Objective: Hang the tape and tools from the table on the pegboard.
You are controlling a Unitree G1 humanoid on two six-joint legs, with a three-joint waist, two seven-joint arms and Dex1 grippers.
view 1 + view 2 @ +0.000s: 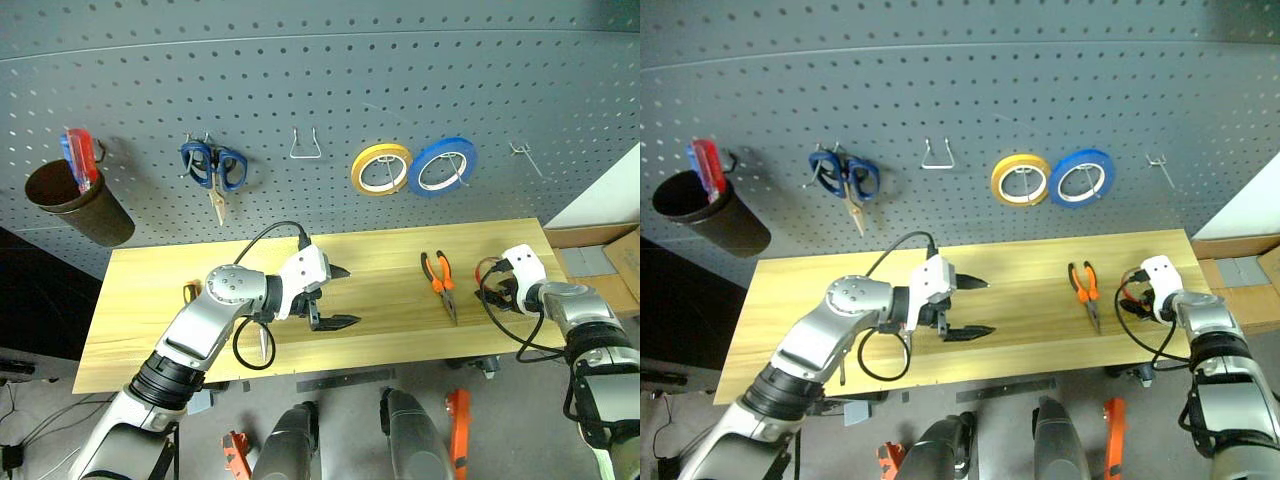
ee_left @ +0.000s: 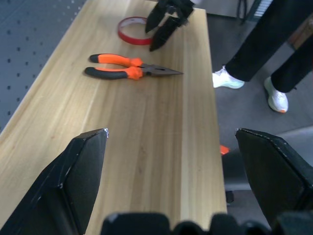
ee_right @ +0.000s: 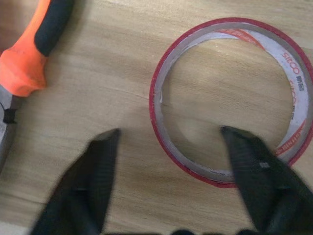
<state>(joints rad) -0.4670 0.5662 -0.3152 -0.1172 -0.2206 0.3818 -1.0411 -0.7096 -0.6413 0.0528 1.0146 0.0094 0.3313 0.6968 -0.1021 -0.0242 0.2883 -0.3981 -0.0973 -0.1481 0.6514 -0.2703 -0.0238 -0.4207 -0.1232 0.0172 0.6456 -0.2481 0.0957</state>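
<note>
Tape: your red tape ring point(image 3: 230, 100) lies flat at the table's right end, just right of the pliers point(image 1: 441, 281).
Right claw: the right gripper point(image 3: 168, 156) hangs over the ring, fingers partly open, one tip outside the near rim and one over the hollow; it holds nothing.
Risk: the ring is thin and low, so closing too high could let the band slip out, and pressing down could skid it on the smooth wood.
Left claw: the left gripper point(image 1: 335, 297) is wide open and empty over the table's middle.
Materials: thin papery red band with a wide hollow; orange-and-black rubbery handles on the pliers; pale planked table point(image 1: 380, 330).
Pegboard: the grey perforated pegboard point(image 1: 300, 80) has a bare wire hook point(image 1: 305, 148) left of the yellow roll point(image 1: 380, 168).
</note>
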